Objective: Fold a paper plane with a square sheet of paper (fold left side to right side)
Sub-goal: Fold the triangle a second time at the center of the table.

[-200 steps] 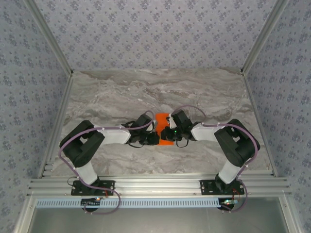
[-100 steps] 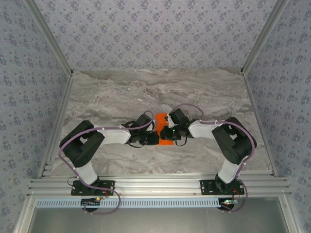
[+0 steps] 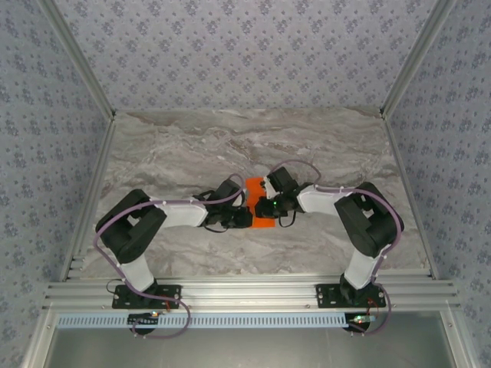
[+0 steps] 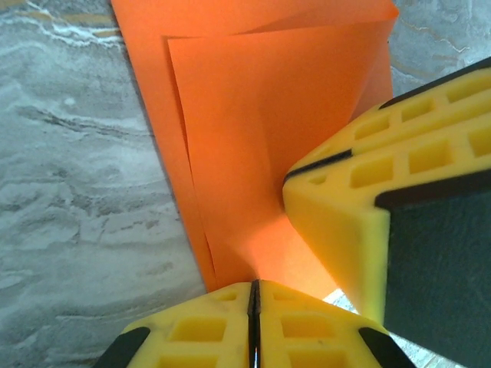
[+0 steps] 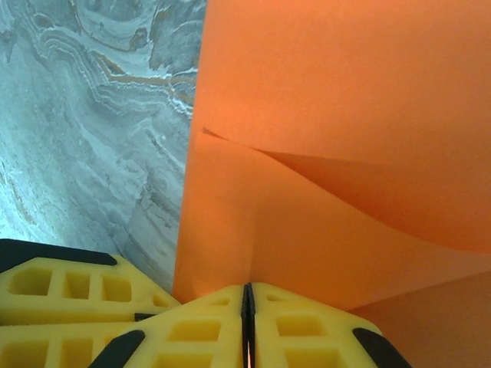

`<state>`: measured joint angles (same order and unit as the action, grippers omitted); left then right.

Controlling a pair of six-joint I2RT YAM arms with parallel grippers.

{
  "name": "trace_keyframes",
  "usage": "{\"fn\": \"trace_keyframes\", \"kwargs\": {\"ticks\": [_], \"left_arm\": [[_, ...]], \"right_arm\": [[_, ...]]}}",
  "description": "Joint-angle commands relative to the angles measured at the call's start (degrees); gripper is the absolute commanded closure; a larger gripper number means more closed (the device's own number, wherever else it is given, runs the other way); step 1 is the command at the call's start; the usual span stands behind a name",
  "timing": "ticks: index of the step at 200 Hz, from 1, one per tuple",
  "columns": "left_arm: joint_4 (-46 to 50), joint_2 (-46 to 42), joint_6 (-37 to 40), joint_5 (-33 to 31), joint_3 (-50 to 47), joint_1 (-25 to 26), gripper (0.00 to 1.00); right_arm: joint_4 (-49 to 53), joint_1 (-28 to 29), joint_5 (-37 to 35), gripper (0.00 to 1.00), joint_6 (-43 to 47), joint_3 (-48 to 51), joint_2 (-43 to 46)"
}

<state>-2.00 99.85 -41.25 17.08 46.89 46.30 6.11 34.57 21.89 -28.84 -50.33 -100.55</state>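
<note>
Meeting over the middle of the grey marbled worktop, the left hand and the right hand stand tip to tip on the square sheet of paper. From above, the bright orange sheet lies flat on the worktop between the two wrists. Part of it shows on the far side of the hands and a narrow strip shows on the near side.

In the left wrist view, the left hand's yellow fingers are pressed together with no gap, their tips right at the paper's edge. A yellow finger of the right hand sits just beside them on the orange surface. Here the sheet is partly folded: an upper layer lies over a lower one, its long edge set a little in from the lower layer's edge.

In the right wrist view, the right hand's fingers are likewise together, tips against the paper, with a loose flap curving up beyond them. Whether either hand has a layer nipped between its tips cannot be told.
</note>
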Motion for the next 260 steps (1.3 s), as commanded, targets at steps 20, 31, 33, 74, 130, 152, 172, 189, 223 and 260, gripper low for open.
{"fn": "trace_keyframes", "kwargs": {"ticks": [20,31,33,74,130,152,172,189,223,260], "left_arm": [[7.23,2.87,-0.22,-3.20,-1.45,0.40,0.91],[7.26,2.96,-0.18,-3.19,-1.50,0.37,0.91],[7.27,2.97,-0.15,-3.19,-1.47,0.39,0.91],[7.28,3.15,-0.19,-3.15,-1.28,0.38,0.91],[7.45,3.51,-0.21,-3.02,-0.95,0.39,0.91],[7.45,3.55,-0.12,-2.96,-0.93,0.38,0.91],[7.45,3.52,-0.13,-2.94,-0.91,0.39,0.91],[7.47,3.50,-0.23,-3.02,-0.92,0.37,0.91],[7.61,3.50,-0.14,-3.02,-0.68,0.37,0.91],[7.27,3.20,0.05,-2.58,-0.92,0.37,0.91]], "right_arm": [[3.70,-3.43,-4.86,0.87,2.55,-1.65,-2.35],[3.87,-4.08,-4.66,0.87,2.80,-2.01,-2.81],[3.90,-4.18,-4.66,0.87,2.93,-2.13,-2.85],[4.54,-6.49,-3.90,0.87,3.95,-2.92,-3.50],[5.57,-9.86,-2.96,0.87,5.45,-3.95,-4.16],[6.45,-11.38,-2.86,0.87,6.49,-4.73,-5.23],[7.20,-12.80,-2.91,0.87,7.33,-5.65,-5.97],[8.05,-14.01,-3.32,0.87,8.16,-6.35,-6.42],[8.83,-16.43,-3.08,0.87,9.24,-7.76,-6.85],[9.87,-18.14,-3.41,0.87,10.42,-9.26,-5.49]]}}
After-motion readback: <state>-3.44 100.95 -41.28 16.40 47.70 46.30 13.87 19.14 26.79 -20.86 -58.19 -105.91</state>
